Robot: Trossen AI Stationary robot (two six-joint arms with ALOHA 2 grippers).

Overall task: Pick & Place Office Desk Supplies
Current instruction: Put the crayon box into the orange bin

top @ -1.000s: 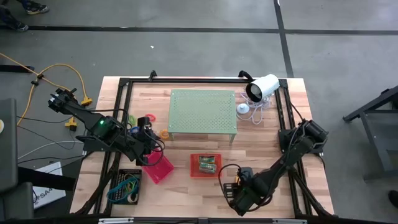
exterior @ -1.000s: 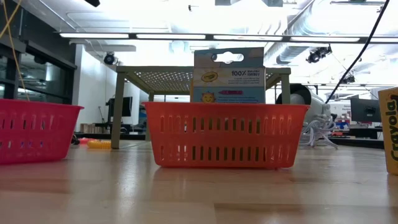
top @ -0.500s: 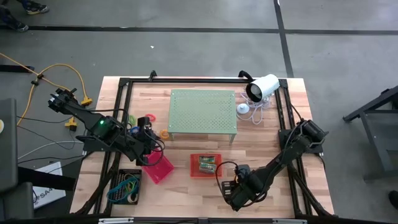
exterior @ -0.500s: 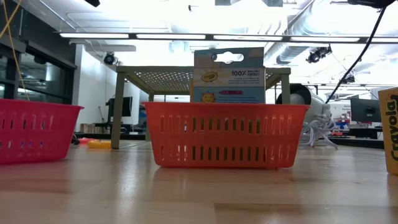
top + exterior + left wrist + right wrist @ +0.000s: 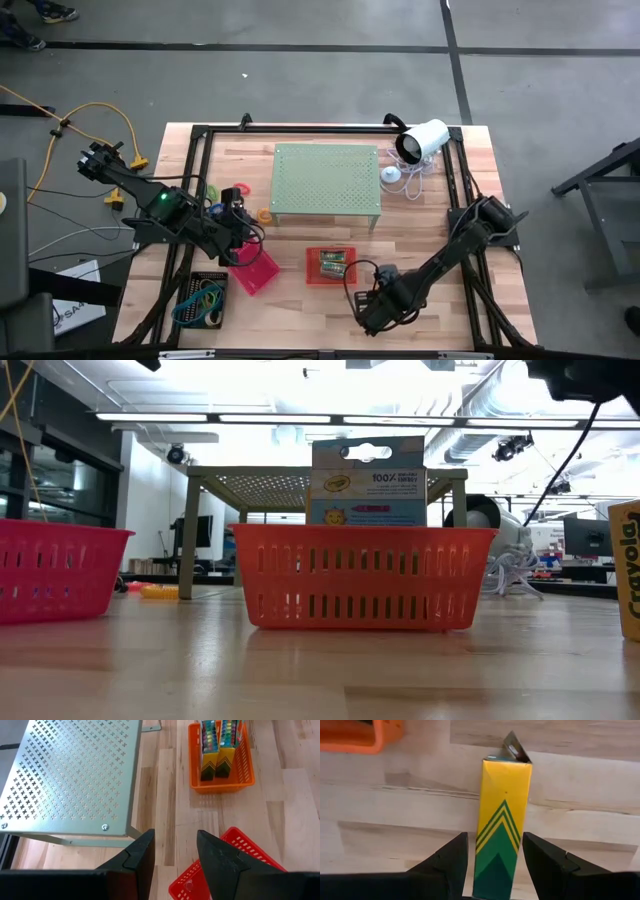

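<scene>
From above, the right gripper (image 5: 372, 312) hangs low over the near edge of the table, just beside the near right corner of the orange basket (image 5: 312, 276). Whatever it reaches for is hidden under the arm here. The left gripper (image 5: 243, 240) waits over the far corner of the red basket (image 5: 262, 275), with the green perforated stand (image 5: 327, 178) just beyond it.

At table height the orange basket (image 5: 365, 578) stands dead centre with a crayon pack (image 5: 368, 481) rising out of it. A yellow crayon box (image 5: 626, 568) shows at the right edge; it is probably the one below the right gripper, though no fingers appear here.

The left wrist view shows that arm's fingers (image 5: 142, 857) parted with nothing between them, the orange basket (image 5: 196, 782) and its two crayon packs (image 5: 220, 747) well ahead.

The right wrist view settles the matter: a yellow-and-green crayon box (image 5: 501, 820) stands below the right arm's fingers (image 5: 451, 862), which are closed partway but not against its sides (its top flap sticks up). Its long axis runs straight out along the fingers, away from the wrist. A corner of the orange basket (image 5: 362, 734) lies ahead and off to one side, near but apart. The right arm is plainly the nearer one, so the coming move likely grips the box to carry it across and over that rim.
</scene>
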